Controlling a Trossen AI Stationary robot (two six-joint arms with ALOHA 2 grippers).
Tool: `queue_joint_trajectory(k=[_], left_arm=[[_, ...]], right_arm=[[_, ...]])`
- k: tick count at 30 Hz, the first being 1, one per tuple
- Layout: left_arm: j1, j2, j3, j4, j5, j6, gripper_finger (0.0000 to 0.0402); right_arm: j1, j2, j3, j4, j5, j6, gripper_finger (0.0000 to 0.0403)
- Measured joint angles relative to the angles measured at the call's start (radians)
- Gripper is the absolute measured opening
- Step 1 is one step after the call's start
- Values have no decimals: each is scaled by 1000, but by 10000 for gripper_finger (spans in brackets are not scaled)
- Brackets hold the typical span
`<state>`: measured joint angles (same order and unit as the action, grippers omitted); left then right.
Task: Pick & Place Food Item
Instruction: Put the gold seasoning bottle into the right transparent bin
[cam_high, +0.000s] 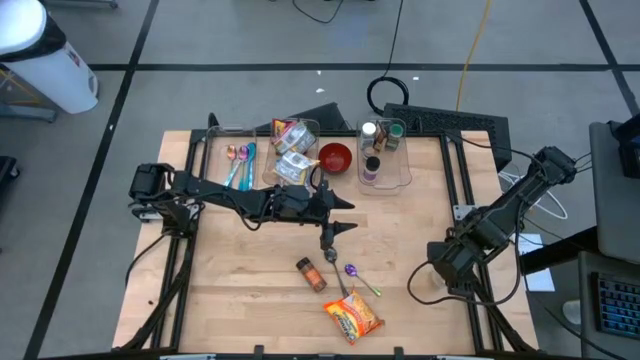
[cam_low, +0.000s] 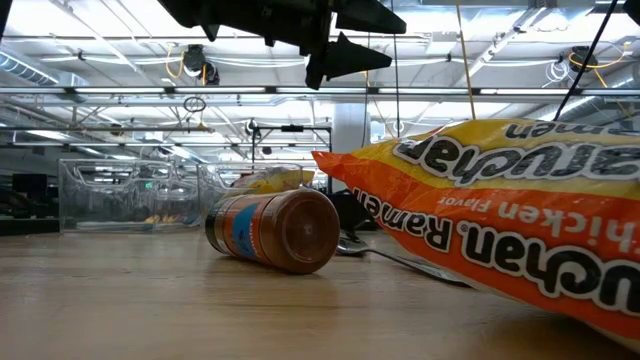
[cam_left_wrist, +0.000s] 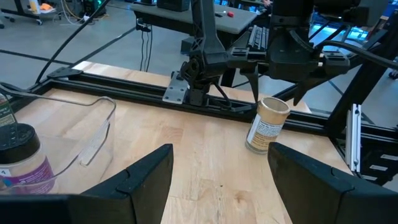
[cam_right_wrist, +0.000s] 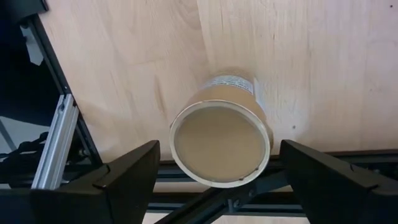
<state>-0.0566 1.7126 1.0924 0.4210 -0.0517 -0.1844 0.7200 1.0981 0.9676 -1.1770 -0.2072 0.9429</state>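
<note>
Near the table's right edge, the right gripper (cam_right_wrist: 214, 174) hovers above an upright jar of tan powder, jaws apart either side, not touching. Left gripper (cam_high: 345, 215), jaws apart, waits mid-table.

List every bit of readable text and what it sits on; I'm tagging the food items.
"Ramen", "Chicken Flavor": on the orange noodle packet, upside down in the low view; its brand word is cut off.
Spice jar: label too blurred to read.
Jar of tan powder: print too small.
Purple-labelled jar: unreadable.
</note>
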Motion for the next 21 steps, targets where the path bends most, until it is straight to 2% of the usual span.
queue_joint_trajectory(k=[21], left_arm=[[0, 0, 0, 0, 0, -2, 271]], right_arm=[[0, 0, -19, 40, -1, 11, 322]])
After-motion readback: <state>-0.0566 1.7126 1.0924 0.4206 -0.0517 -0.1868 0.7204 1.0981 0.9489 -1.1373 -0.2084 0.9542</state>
